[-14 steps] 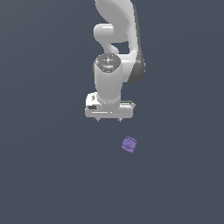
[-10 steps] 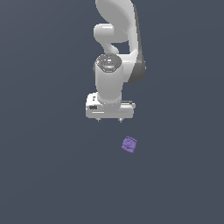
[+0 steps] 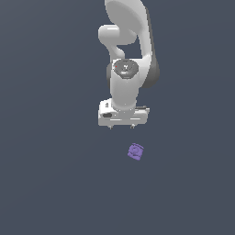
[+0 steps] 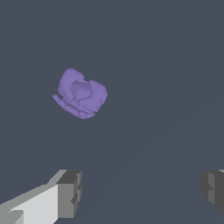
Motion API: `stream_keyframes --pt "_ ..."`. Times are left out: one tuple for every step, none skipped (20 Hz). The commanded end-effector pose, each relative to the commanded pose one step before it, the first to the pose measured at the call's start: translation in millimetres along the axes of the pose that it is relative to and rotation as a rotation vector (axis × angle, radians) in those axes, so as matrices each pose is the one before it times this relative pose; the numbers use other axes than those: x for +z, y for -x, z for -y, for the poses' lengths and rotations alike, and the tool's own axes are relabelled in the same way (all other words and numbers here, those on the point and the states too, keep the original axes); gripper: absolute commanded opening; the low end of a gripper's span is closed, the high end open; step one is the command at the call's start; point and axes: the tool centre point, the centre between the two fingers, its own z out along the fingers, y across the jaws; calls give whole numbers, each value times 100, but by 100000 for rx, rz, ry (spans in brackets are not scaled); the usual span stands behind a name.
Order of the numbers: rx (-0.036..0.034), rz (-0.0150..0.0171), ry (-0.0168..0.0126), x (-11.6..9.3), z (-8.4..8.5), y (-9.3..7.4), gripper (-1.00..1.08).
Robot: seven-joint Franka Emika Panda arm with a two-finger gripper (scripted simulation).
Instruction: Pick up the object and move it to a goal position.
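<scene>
The object (image 3: 136, 152) is a small purple block with a round relief on its upper face, lying on the dark grey floor. In the wrist view the object (image 4: 81, 94) shows ahead of the fingers, off to one side. My gripper (image 3: 122, 126) hangs below the white arm, above and slightly to the exterior view's left of the block, apart from it. The gripper (image 4: 142, 192) is open, its two grey fingertips (image 4: 70, 192) spread wide with nothing between them.
A plain dark grey surface (image 3: 55, 183) fills both views. The white arm (image 3: 128, 55) rises behind the gripper toward the top of the exterior view.
The gripper has shifted a little toward the exterior view's right, nearer the block. The block has not moved.
</scene>
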Motion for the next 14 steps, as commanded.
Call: stream_keyframes --pt "-211 -35 48 3 -85 -33 100" --pt "-436 0 19 22 5 -35 100" --pt "-632 0 24 33 32 -47 100" --pt "-814 0 28 45 51 -59 100" --pt "-995 0 32 56 70 -72 100" --pt "-1163 1 36 66 82 -84 100" --pt "-1313 0 40 74 90 -96 100" --pt "-1458 0 45 81 89 -108 100" --pt "-1602 0 48 88 88 -121 100" --pt "-1749 0 51 96 91 -134 100" --pt "-1917 -1 52 106 102 -147 100" --pt "-2086 -2 53 117 113 -162 100" --pt "-2248 -3 53 126 120 -176 100" --pt "-2405 -4 53 136 123 -191 100"
